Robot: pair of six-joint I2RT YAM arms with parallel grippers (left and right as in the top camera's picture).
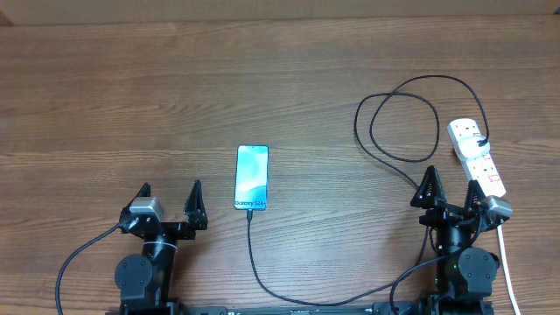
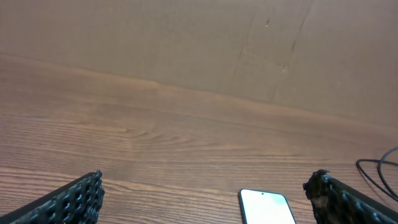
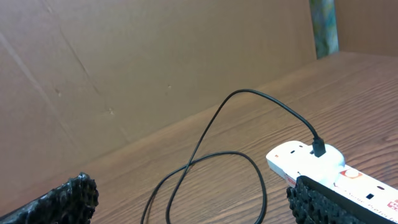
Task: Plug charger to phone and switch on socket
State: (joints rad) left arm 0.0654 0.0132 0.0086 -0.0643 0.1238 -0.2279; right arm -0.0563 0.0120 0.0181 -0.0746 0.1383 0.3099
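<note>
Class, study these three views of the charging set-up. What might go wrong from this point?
1. The charger passes right under the right gripper. Reaching for the socket may snag the cable and tug its tip away from the phone.
2. The socket's red switches are small, and the gripper's fingers look broad beside them. A press might hit the wrong switch or simply shove the socket aside.

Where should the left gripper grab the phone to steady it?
Probably mid-body of the phone, pinching its two long edges, straight down from above. It lies flat, screen up, so only the thin sides offer opposing faces. Stay off the near end, where the black charger cable meets it. The left gripper is open.
</note>
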